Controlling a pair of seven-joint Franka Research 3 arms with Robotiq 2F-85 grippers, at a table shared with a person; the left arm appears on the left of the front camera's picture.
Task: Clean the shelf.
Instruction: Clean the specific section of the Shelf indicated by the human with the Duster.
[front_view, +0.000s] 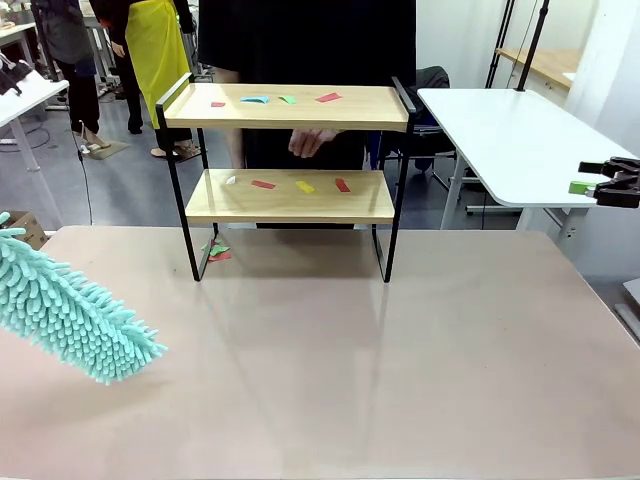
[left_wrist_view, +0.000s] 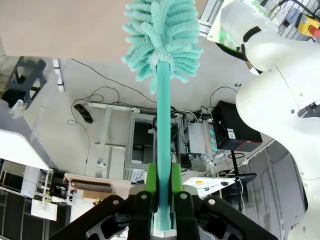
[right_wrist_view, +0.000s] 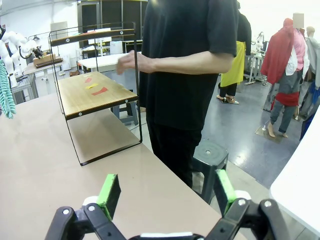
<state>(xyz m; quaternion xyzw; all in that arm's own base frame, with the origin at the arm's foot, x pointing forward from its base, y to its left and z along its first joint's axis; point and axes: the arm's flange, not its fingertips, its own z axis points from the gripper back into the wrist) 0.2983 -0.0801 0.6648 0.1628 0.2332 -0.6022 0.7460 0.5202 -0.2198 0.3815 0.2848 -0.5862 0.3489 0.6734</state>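
The shelf stands at the table's far middle, two light wood boards in a black frame. Coloured paper scraps lie on its top board, more scraps on the lower board, and a few on the table by its left foot. A teal fluffy duster hangs over the table's left side. In the left wrist view my left gripper is shut on the duster's handle, below the head. My right gripper stands open at the far right, off the table; its green pads are wide apart with nothing between them.
A person in black stands behind the shelf with a hand between its boards. A white table is at the back right. A stool stands by the person. The tan table's near part is bare.
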